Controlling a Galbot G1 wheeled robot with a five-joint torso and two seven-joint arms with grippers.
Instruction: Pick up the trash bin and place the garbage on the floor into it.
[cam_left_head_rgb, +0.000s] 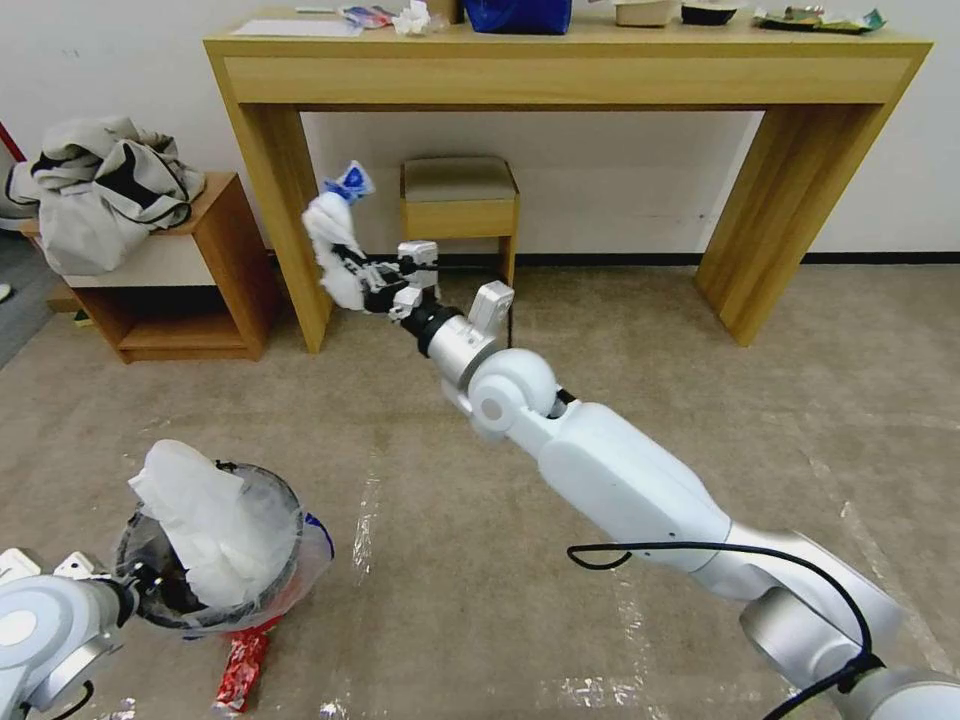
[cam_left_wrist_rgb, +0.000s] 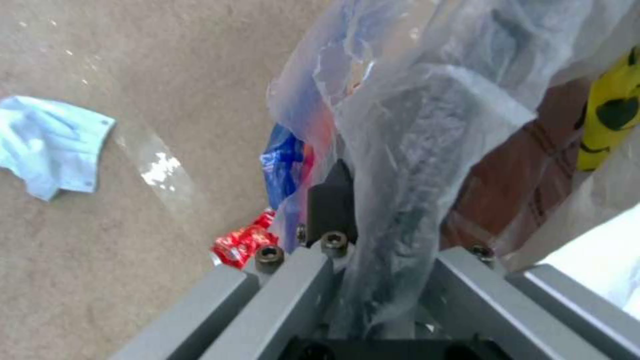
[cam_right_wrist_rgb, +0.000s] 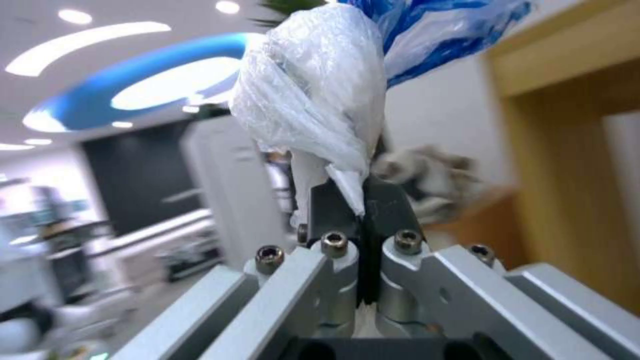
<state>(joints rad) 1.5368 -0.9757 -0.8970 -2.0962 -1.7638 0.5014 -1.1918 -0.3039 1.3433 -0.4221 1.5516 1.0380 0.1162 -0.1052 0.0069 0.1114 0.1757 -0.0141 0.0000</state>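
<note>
Low at the left, my left gripper (cam_left_head_rgb: 135, 580) is shut on the bag-lined rim of the trash bin (cam_left_head_rgb: 285, 560). A large crumpled white paper (cam_left_head_rgb: 205, 525) sticks out of the bin. In the left wrist view, clear plastic drapes over the fingers (cam_left_wrist_rgb: 331, 200), and the bin's brown inside (cam_left_wrist_rgb: 507, 190) lies beyond them. My right gripper (cam_left_head_rgb: 352, 275) is stretched out in the air in front of the desk, shut on a white plastic bag with blue ends (cam_left_head_rgb: 335, 235) (cam_right_wrist_rgb: 313, 95). On the floor lie a red wrapper (cam_left_head_rgb: 240, 670) (cam_left_wrist_rgb: 243, 242) and a light-blue cloth (cam_left_wrist_rgb: 50, 142).
A wooden desk (cam_left_head_rgb: 570, 70) stands against the wall with a small stool (cam_left_head_rgb: 458, 195) under it. A low shelf (cam_left_head_rgb: 215, 270) at the left carries a grey-white bundle of clothes (cam_left_head_rgb: 105, 195). Shiny tape patches (cam_left_head_rgb: 365, 520) mark the carpet.
</note>
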